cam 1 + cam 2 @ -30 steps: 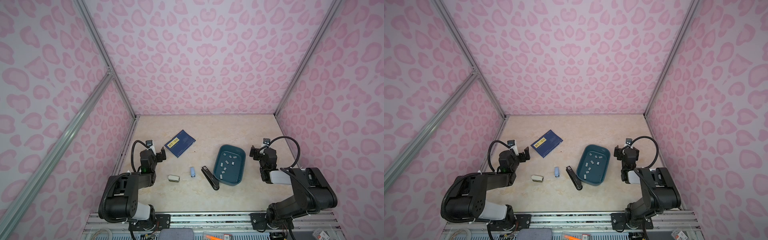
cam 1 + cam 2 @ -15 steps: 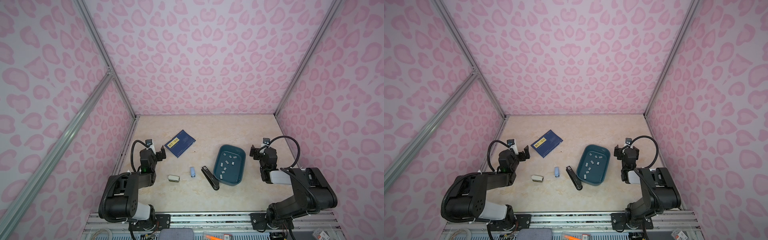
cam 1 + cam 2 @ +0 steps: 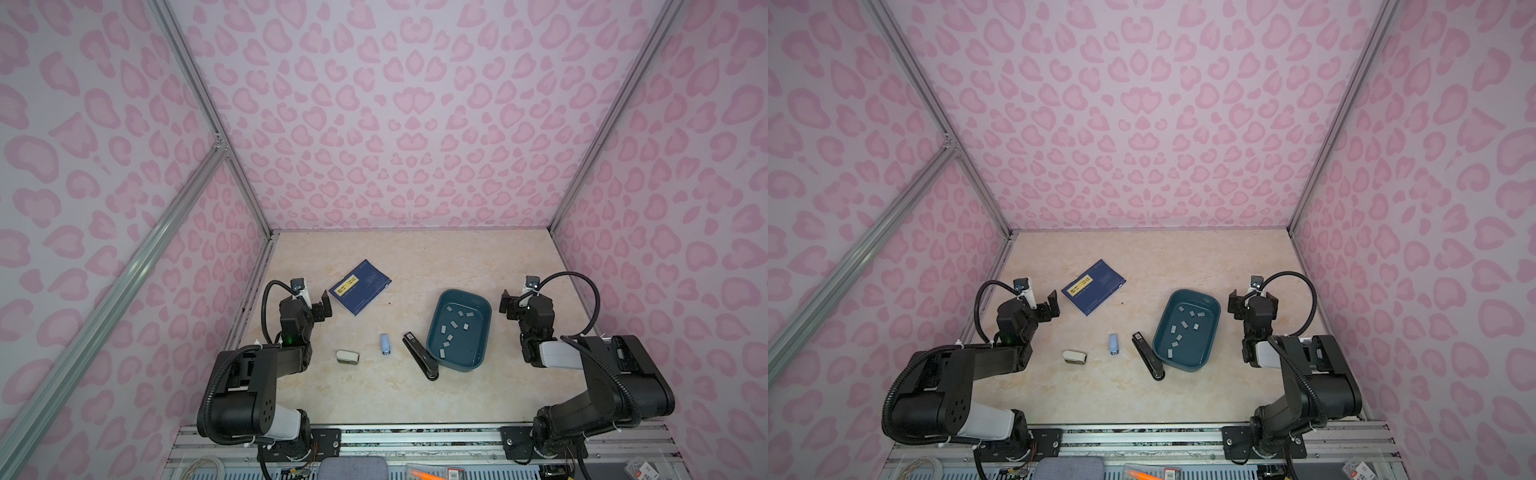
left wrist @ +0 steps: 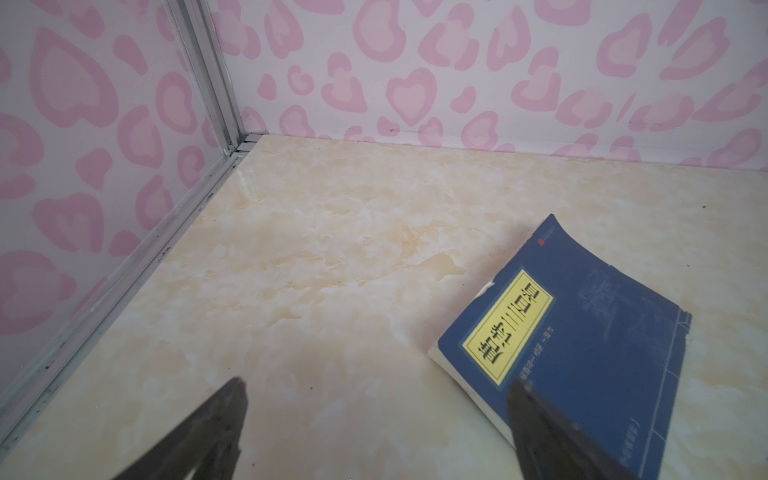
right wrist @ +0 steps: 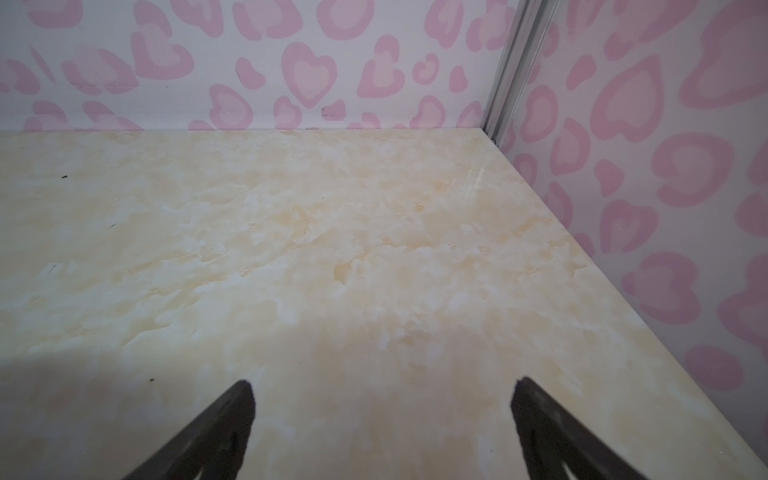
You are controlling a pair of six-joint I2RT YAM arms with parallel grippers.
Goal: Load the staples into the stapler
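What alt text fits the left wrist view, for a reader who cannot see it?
The open left gripper hovers empty over a beige marbled table, one of its dark fingers overlapping the near edge of a blue book with a yellow title label, lying flat. Behind, pink heart-patterned walls meet at an aluminium corner post.

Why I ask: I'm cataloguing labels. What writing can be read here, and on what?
Yellow label on the book: seems to read "唐诗三百首", seen turned; not certain.
Small print beside that label, red mark at the book's corner: too small to read.
Sticker on the black stapler: too small to read.
No other writing shows.
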